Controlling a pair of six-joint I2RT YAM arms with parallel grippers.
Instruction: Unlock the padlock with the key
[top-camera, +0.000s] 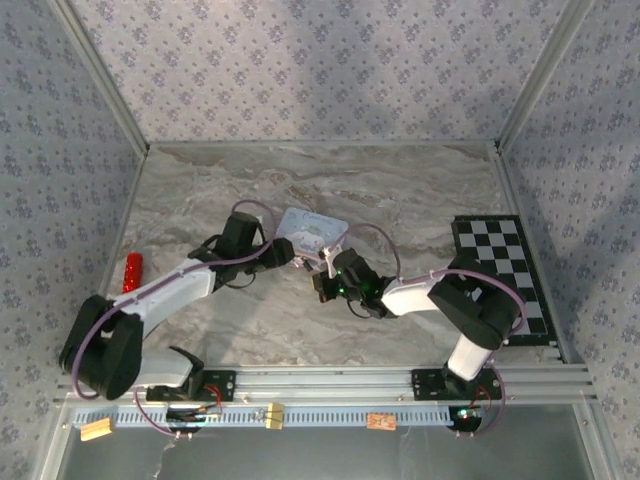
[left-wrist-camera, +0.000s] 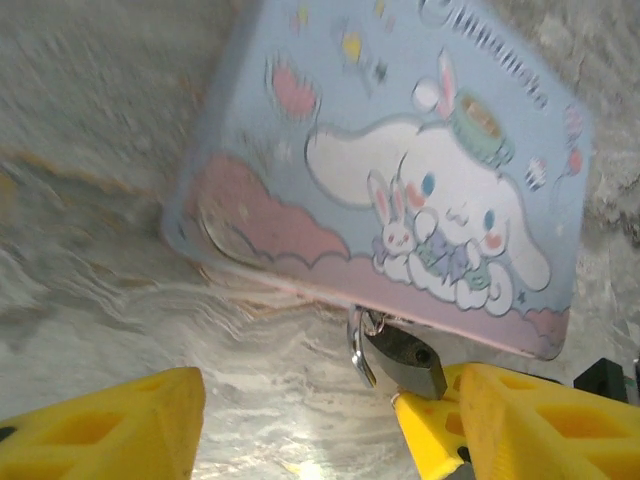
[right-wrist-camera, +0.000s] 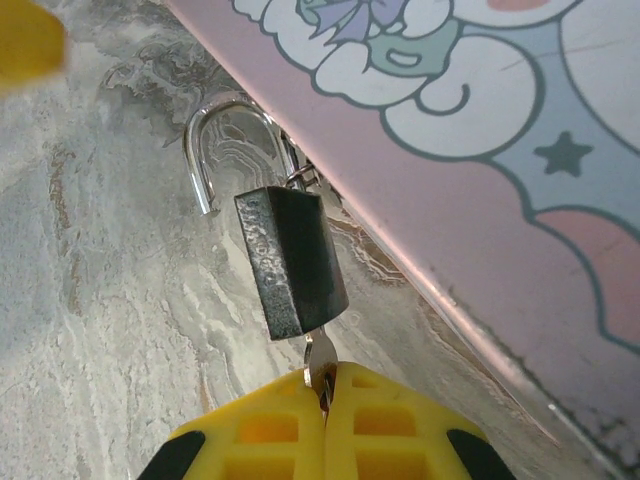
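Yellow fingers of my right tool are clenched on the key, which is pushed into the bottom of the padlock just ahead of the tips. Its shackle has one leg out of the body; the other hooks at the edge of the tin, above the bench. My left tool is released, padlock ahead near its right finger.

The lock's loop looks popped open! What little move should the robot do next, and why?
Probably the right pincer, shut on the key, should ease the padlock sideways so its shackle slips off the ring on the tin. One shackle end already stands free of the body, so it looks unlocked, yet the other side seems hooked there.
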